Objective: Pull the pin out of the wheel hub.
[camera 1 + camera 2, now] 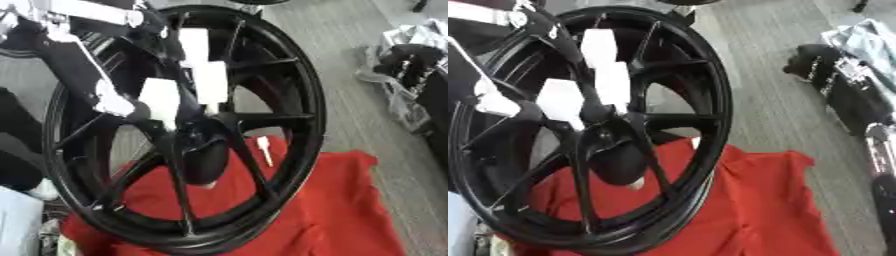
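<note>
Reaching left hand [188, 125] at wheel hub [206, 150], finger state unclear; red cloth [350, 210] clear rightward.

A crumpled red cloth [350, 200] lay spread on the grey plank floor [350, 45]; dark machinery [846, 85] stood at the right.

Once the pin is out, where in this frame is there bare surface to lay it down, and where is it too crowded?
Free: the red cloth right of the wheel rim, and the grey floor beyond it. Crowded: the hub, where the left hand sits among spokes, and the clutter at the right edge.
</note>
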Controlling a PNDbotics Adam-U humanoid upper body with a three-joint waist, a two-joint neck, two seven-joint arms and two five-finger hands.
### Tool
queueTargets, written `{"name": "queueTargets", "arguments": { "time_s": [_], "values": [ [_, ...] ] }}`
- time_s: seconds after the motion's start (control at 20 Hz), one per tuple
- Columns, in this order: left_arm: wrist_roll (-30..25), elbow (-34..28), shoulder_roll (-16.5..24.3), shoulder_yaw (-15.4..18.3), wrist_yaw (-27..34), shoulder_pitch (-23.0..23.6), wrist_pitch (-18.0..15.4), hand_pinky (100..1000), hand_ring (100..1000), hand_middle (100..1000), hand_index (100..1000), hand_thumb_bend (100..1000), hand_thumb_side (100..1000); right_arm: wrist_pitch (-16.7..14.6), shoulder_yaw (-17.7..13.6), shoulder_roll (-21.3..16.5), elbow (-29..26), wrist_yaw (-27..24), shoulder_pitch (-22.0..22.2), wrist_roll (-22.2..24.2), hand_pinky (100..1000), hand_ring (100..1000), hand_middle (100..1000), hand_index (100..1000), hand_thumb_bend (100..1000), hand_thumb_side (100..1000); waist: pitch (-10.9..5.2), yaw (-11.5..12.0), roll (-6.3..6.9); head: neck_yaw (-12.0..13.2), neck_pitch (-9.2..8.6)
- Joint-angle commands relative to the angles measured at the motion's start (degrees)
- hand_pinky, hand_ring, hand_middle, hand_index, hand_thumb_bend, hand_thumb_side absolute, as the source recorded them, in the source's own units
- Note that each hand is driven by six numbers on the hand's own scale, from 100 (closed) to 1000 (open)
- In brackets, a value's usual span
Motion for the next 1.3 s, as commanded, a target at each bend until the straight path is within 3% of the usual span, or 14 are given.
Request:
{"name": "queueTargets", "arguments": {
  "time_s": [0.05,0.6,1.3],
  "values": [
    [0.03,0.74,0.87,0.25,-0.19,-0.55,0.37,913,853,759,867,439,364,0.12,-0.31,-1.59,-0.63,0.23,-0.50,0.03,969,771,689,789,100,684,-0.91,-0.02,-0.36,0.25,-0.41],
    [0.03,1.74,0.81,-0.54,0.30,0.42,1.56,893,825,715,834,459,475,0.29,-0.35,-1.63,-0.57,0.34,-0.55,-0.11,970,771,688,789,100,686,-0.81,-0.14,-0.33,0.38,-0.15],
    [0.03,2.54,0.05,0.50,-2.10,1.52,2.45,925,879,790,887,466,458,0.38,-0.37,-1.56,-0.41,0.46,-0.70,0.22,970,769,687,788,100,689,-0.63,-0.31,-0.42,0.37,-0.22]
  ]
}}
